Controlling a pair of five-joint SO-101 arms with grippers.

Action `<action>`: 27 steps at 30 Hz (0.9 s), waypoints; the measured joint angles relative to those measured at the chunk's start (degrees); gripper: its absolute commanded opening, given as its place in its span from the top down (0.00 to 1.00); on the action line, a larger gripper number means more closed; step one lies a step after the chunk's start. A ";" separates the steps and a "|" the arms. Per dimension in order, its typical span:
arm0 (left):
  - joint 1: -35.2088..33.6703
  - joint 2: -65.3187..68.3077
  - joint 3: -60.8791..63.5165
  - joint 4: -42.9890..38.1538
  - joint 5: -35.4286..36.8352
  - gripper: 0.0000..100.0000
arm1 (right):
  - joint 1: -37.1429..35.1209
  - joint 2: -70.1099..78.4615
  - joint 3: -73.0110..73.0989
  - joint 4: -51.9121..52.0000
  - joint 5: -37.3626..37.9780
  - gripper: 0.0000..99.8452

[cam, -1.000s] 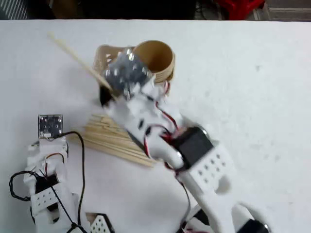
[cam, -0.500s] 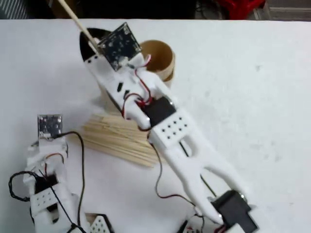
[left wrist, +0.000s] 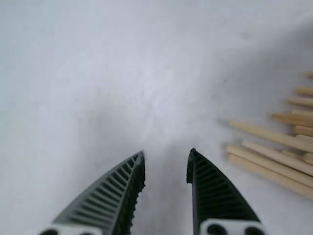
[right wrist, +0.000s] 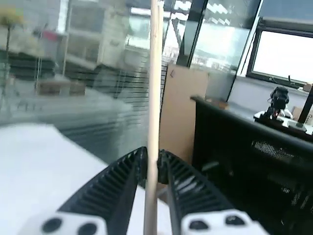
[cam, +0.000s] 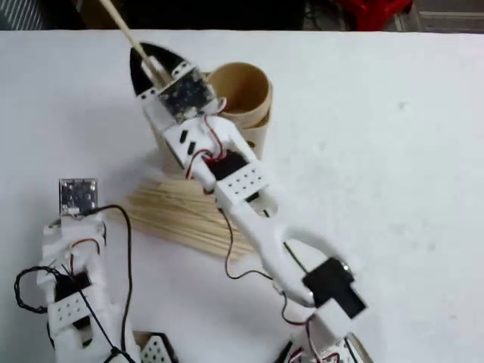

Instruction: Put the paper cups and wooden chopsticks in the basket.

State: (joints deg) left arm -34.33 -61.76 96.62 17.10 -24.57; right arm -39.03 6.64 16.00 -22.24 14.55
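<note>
My right gripper (right wrist: 152, 152) is shut on two wooden chopsticks (right wrist: 155, 73), which stand up between its fingers. From above, that gripper (cam: 145, 64) hangs over the basket's far left side, and the chopsticks point past the table's far edge. The arm hides most of the basket (cam: 161, 140). Stacked paper cups (cam: 243, 91) lie at the basket's right side, open mouths up. A pile of chopsticks (cam: 181, 215) lies on the table in front of the basket. My left gripper (left wrist: 166, 154) is open over bare table, with chopstick ends (left wrist: 274, 147) beside it.
The left arm (cam: 76, 227) stands at the near left corner, its cable looping beside it. White table (cam: 378, 151) stretches to the right. A dark room lies beyond the table's far edge.
The right arm stretched out and carried the chopsticks from the basket's near left toward the far edge. The chopsticks' ends now pass beyond the table. The left arm has not moved.
</note>
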 measured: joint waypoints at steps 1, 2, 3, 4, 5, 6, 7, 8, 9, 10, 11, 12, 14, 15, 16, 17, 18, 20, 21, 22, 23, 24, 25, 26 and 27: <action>0.00 0.00 0.00 0.00 0.00 0.85 | -0.09 0.97 0.00 -0.09 0.44 0.98; 0.00 0.00 0.00 0.00 0.00 0.85 | -0.18 1.58 0.09 -0.09 0.70 0.98; 0.00 0.00 0.00 0.00 0.00 0.85 | -0.18 2.11 0.09 -0.09 0.88 0.98; 0.00 0.00 0.00 0.00 0.00 0.85 | -0.18 2.37 0.09 -0.09 0.88 0.98; 0.00 0.00 0.00 0.00 0.00 0.85 | -0.09 2.37 0.09 0.00 0.88 0.98; 0.00 0.00 0.00 0.00 0.00 0.85 | 0.09 2.37 0.09 0.97 0.88 0.98; 0.00 0.00 0.00 0.00 0.00 0.85 | 0.18 2.37 0.00 2.29 0.88 0.98; 0.00 0.00 0.00 0.00 0.00 0.85 | 0.18 2.37 0.00 3.87 0.97 0.98; 0.00 0.00 0.00 0.00 0.00 0.85 | 0.26 2.37 0.00 5.71 0.97 0.98; 0.00 0.00 0.00 0.00 0.00 0.85 | 0.26 2.37 0.00 7.65 0.97 0.98; 0.00 0.00 0.00 0.00 0.00 0.85 | 0.35 2.29 0.00 9.58 1.05 0.98; 0.00 0.00 0.00 0.00 0.00 0.85 | 0.35 2.02 0.00 11.60 0.88 0.98; 0.00 0.00 0.00 0.00 0.00 0.85 | 0.35 0.09 -0.09 15.74 0.88 0.98; 0.00 0.00 0.00 0.00 0.00 0.85 | 0.35 -0.70 -0.09 17.58 0.88 0.98; 0.00 0.00 0.00 0.00 0.00 0.85 | 0.62 -1.49 -0.09 19.16 0.88 0.98; 0.00 0.00 0.00 0.00 0.00 0.85 | 0.79 -2.02 -0.09 20.40 0.88 0.98; 0.00 0.00 0.00 0.00 0.00 0.85 | 1.14 -2.46 -0.09 21.19 0.88 0.98; 0.00 0.00 0.00 0.00 0.00 0.85 | 1.32 -3.16 0.35 22.24 0.88 0.97; 0.00 0.00 0.00 0.00 0.00 0.85 | 1.41 -3.69 0.97 22.59 0.88 0.95; 0.00 0.00 0.00 0.00 0.00 0.85 | 1.41 -4.31 1.41 22.77 0.88 0.92; 0.00 0.00 0.00 0.00 0.00 0.85 | 1.41 -4.92 1.93 23.21 0.88 0.88; 0.00 0.00 0.00 0.00 0.00 0.85 | 1.41 -5.63 2.64 23.74 0.88 0.84; 0.00 0.00 0.00 0.00 0.00 0.85 | 1.41 -6.33 3.16 24.44 0.88 0.81; 0.00 0.00 0.00 0.00 0.00 0.85 | 1.41 -7.12 3.34 25.41 0.88 0.79; 0.00 0.00 0.00 0.00 0.00 0.85 | 1.41 -7.74 3.52 26.46 0.88 0.79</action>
State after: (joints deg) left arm -34.33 -61.76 96.62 17.10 -24.57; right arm -37.63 -1.10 19.52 4.22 15.43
